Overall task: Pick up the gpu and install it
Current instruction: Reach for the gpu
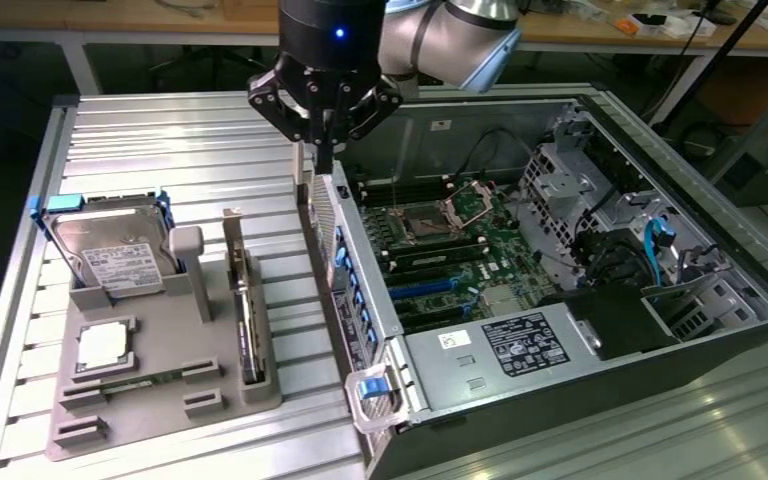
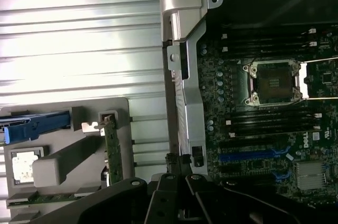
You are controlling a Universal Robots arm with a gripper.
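The gripper (image 1: 320, 160) hangs over the open black metal computer case (image 1: 558, 440), above its wall on the holder side, jaws together on nothing. The gpu (image 1: 244, 320), a thin green circuit board with a silver end bracket, stands on edge in the grey plastic parts holder (image 1: 157, 400) just beside that case. My judgement: part the jaws first, straddle the board's top edge squarely, clear of the bracket, and draw it straight up.

The parts holder (image 1: 157, 405) sits on the slatted table (image 1: 157, 140), at the exterior view's left of the computer case (image 1: 624, 400); the gpu (image 1: 245, 320) stands in the holder's case-side slot.
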